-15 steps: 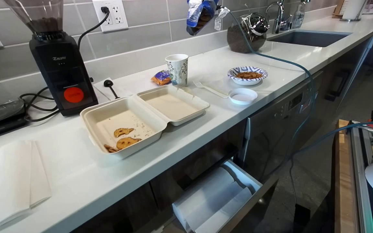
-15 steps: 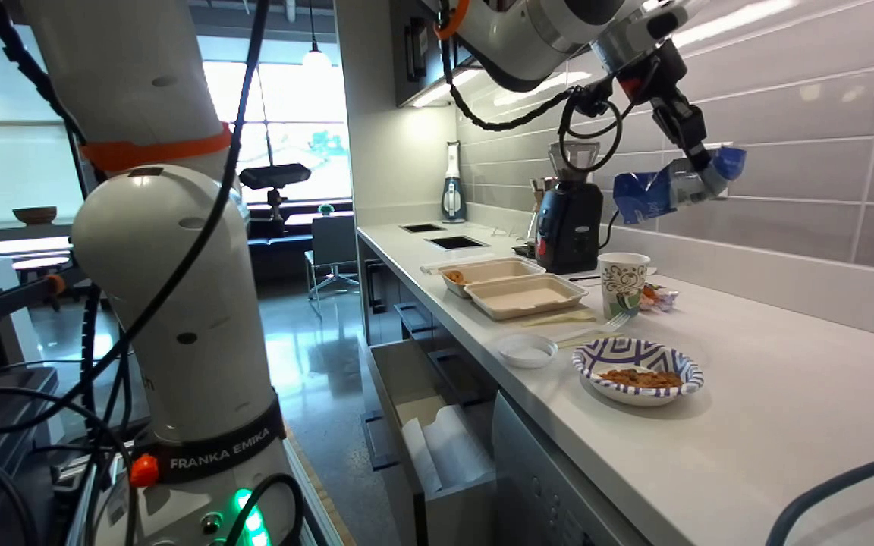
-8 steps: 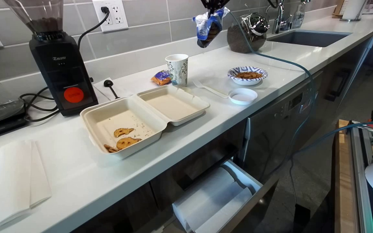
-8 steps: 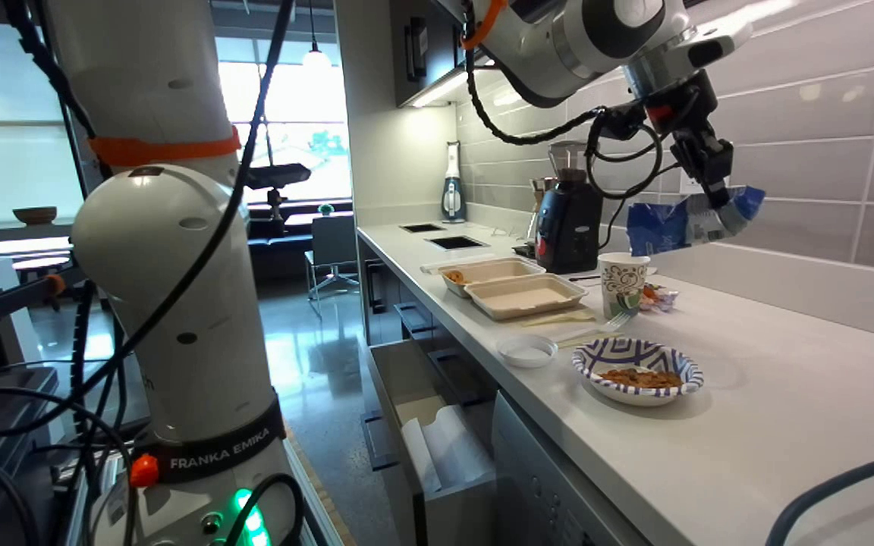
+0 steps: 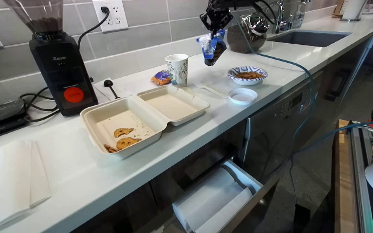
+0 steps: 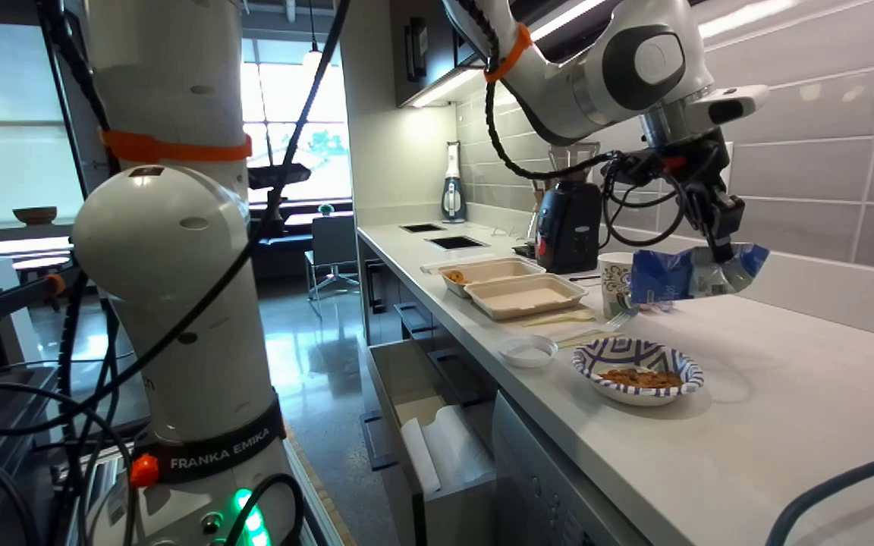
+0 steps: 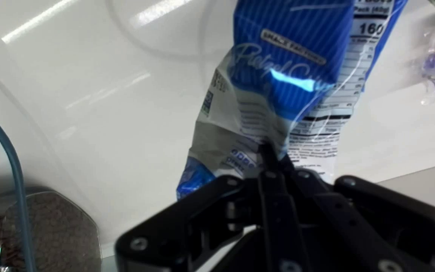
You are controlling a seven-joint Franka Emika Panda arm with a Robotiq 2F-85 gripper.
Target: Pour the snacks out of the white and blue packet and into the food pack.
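The blue and white packet (image 5: 208, 51) hangs crumpled from my gripper (image 5: 213, 35), above the counter to the right of the paper cup. The packet also shows in an exterior view (image 6: 664, 277) and in the wrist view (image 7: 293, 64). My gripper's fingertips (image 7: 274, 153) are shut on the packet's upper edge. I can see brown snacks inside the packet. The beige food pack (image 5: 173, 105) lies open on the counter, to the left of and below the gripper. A few brown snacks (image 5: 127, 142) and crumbs lie in the front corner of its left half.
A paper cup (image 5: 177, 69), a small orange and purple packet (image 5: 161, 78), a fork (image 5: 210, 89), a white dish (image 5: 243, 101) and a patterned bowl (image 5: 247, 83) of brown food stand near. A glass jar (image 5: 236, 40) and grinder (image 5: 65, 71) stand by the wall. A drawer (image 6: 460, 516) is open.
My gripper and the packet have moved down toward the counter and slightly to the right in both exterior views. The packet stays held. The food pack and snacks have not moved.
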